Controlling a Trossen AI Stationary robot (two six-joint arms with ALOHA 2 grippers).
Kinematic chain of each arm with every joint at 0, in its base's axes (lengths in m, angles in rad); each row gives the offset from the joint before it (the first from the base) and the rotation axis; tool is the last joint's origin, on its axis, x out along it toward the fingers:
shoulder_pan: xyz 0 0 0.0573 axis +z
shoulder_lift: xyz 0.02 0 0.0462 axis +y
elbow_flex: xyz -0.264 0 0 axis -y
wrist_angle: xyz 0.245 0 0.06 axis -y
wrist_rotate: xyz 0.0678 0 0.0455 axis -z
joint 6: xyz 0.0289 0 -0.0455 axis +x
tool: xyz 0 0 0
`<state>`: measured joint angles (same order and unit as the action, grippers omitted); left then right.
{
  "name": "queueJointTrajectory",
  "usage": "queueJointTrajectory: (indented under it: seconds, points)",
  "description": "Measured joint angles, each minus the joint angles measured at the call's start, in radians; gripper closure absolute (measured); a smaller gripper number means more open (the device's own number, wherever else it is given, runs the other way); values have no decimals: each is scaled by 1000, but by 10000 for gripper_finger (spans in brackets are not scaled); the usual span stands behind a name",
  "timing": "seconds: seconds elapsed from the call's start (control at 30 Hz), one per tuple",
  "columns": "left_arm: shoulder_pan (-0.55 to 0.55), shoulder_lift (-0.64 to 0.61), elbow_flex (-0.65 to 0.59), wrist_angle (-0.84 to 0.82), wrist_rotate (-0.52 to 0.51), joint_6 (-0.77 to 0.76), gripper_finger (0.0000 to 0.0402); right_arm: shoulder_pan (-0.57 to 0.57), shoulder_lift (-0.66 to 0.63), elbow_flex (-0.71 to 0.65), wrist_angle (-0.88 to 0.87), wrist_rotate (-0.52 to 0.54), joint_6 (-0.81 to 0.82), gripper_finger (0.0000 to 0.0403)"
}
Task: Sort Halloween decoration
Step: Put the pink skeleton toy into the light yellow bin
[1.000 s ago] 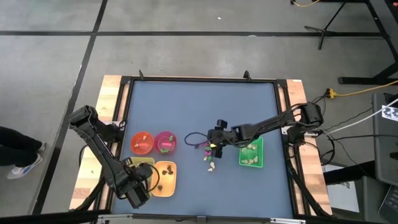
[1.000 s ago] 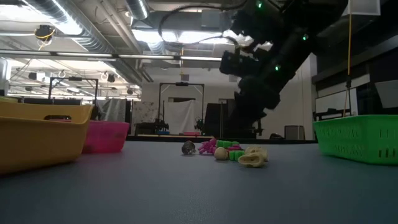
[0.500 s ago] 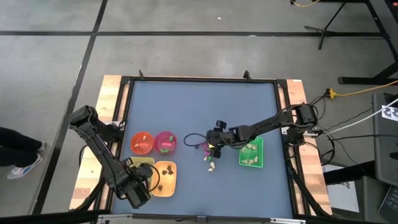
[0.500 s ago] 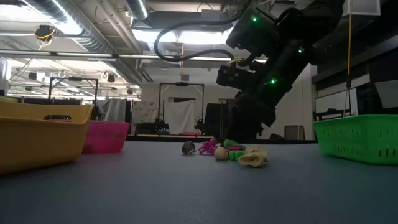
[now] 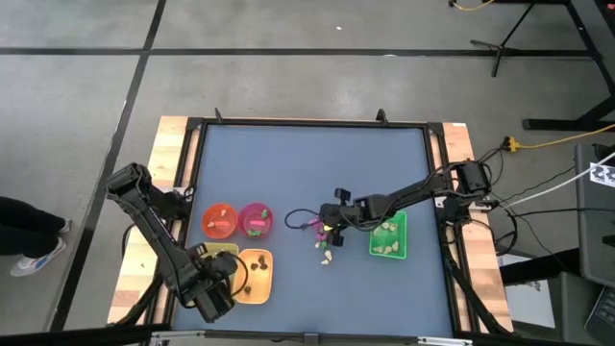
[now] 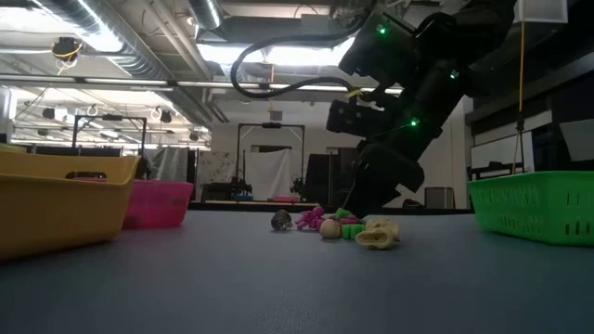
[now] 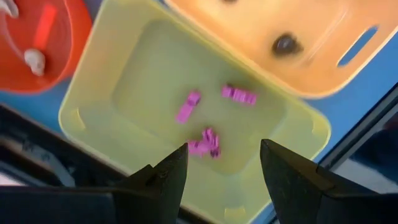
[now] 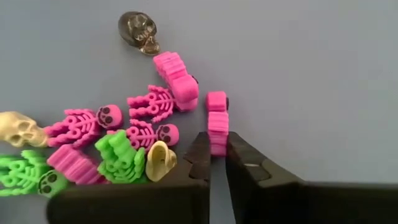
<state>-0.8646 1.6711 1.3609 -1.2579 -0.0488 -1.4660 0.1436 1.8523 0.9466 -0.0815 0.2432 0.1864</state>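
My right gripper [image 8: 217, 152] has just snapped shut: a second ago its fingers stood wide above the pile of trinkets [image 5: 325, 240], and now they are clamped on the end of a magenta ridged piece [image 8: 216, 122] at the edge of that heap. The arm has also dropped lower toward the pile than it was. I judge that the pick is made and the lift comes next, though I cannot confirm the hold is secure until it rises.

The rest of the pile lies just beside the held piece: magenta skeletons [image 8: 152, 102], a green skeleton [image 8: 118, 157], a cream skull [image 8: 15, 127] and a dark skull [image 8: 139, 31]. In the overhead view the pile sits just left of the green tray [image 5: 388, 236].

My left gripper [image 7: 222, 171] hangs with its fingers apart over the pale yellow tray [image 7: 96, 93], far from the pile, where magenta pieces [image 7: 238, 94] already lie; I take that as this one's destination.

I can read no brand, label or writing anywhere.
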Motion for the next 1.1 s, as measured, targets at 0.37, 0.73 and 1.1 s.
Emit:
queueJointTrajectory:
  seconds: [0.37,0.73,1.1]
  points:
    - [0,0,0,58,-185,2,217,0,0,0,2,-1,-15,373]
    - [19,0,0,134,-499,124,217,0,-79,53,-52,-116,-47,381]
    - [131,0,0,351,-806,743,217,0,-85,238,-48,-534,-38,380]
